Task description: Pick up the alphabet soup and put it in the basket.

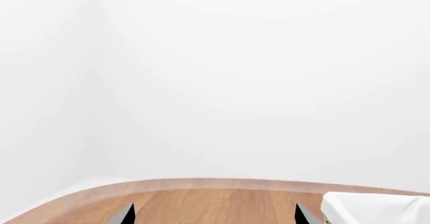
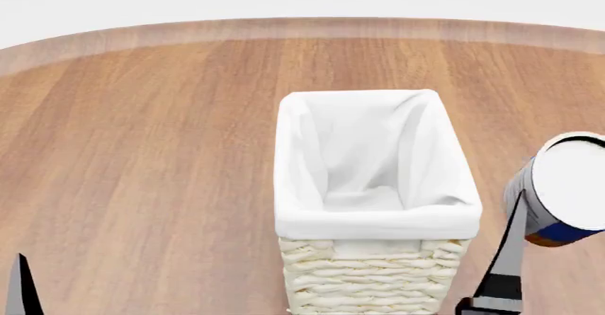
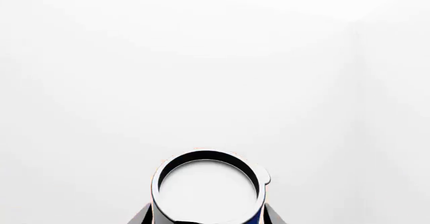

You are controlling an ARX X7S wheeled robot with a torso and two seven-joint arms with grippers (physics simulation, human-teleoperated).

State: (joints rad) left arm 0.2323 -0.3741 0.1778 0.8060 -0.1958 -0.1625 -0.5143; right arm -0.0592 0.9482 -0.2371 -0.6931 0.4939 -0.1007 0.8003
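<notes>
The alphabet soup [image 2: 567, 195], a can with a white top and a blue label, is held in the air to the right of the basket [image 2: 373, 187]. My right gripper [image 2: 539, 258] is shut on it; one finger [image 2: 511, 251] shows beside the can. In the right wrist view the can's white top [image 3: 208, 189] sits between the two fingers against a white wall. The basket is cream wicker with a white cloth lining and stands upright in the middle of the table. My left gripper [image 1: 211, 216] is open and empty over the wood, with the basket's cloth rim [image 1: 376, 206] at its side.
The round wooden table [image 2: 142, 152] carries the basket. Its curved far edge [image 2: 302, 26] meets a white wall and floor. My left finger tip [image 2: 24, 287] shows at the near left.
</notes>
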